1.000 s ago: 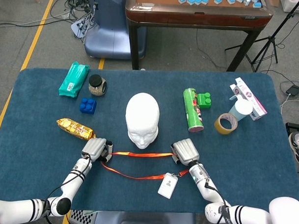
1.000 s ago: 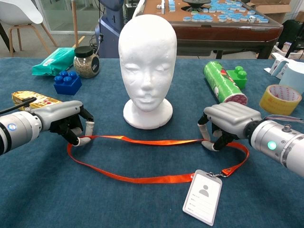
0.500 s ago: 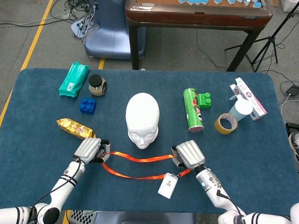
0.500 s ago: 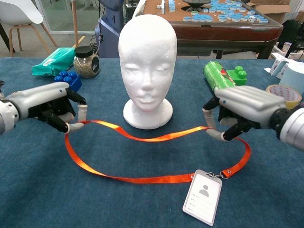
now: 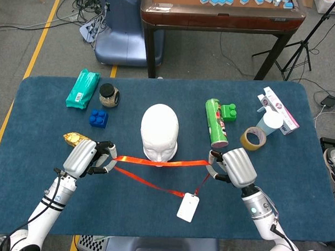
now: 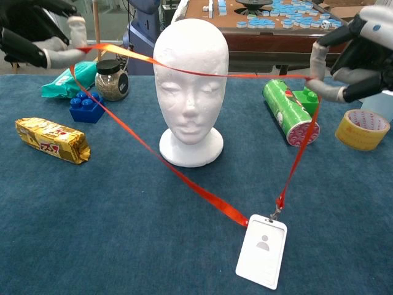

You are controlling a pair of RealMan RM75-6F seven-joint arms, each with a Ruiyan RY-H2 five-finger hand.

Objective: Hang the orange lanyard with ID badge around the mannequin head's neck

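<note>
The white mannequin head [image 5: 159, 132] [image 6: 191, 86] stands upright mid-table, facing me. The orange lanyard [image 5: 160, 162] [image 6: 184, 72] is stretched taut between my two hands, raised to forehead height in front of the face. My left hand [image 5: 86, 157] [image 6: 43, 35] pinches its left end, and my right hand [image 5: 232, 167] [image 6: 353, 58] pinches its right end. The lower strands run down in a V to the white ID badge [image 5: 188, 208] [image 6: 261, 251], which still touches the table in front of the head.
A yellow snack packet [image 6: 52, 139], blue block [image 5: 98, 118], jar [image 5: 109, 95] and teal packet [image 5: 83, 88] lie to the left. On the right are a green can [image 5: 216, 123], green block [image 5: 229, 112], tape roll [image 5: 253, 139], cup [image 5: 270, 122] and pink box [image 5: 280, 110].
Both hands have risen and moved apart, lifting the lanyard off the table. The slack strap is now pulled straight at forehead height. The badge has stayed in about the same place.
</note>
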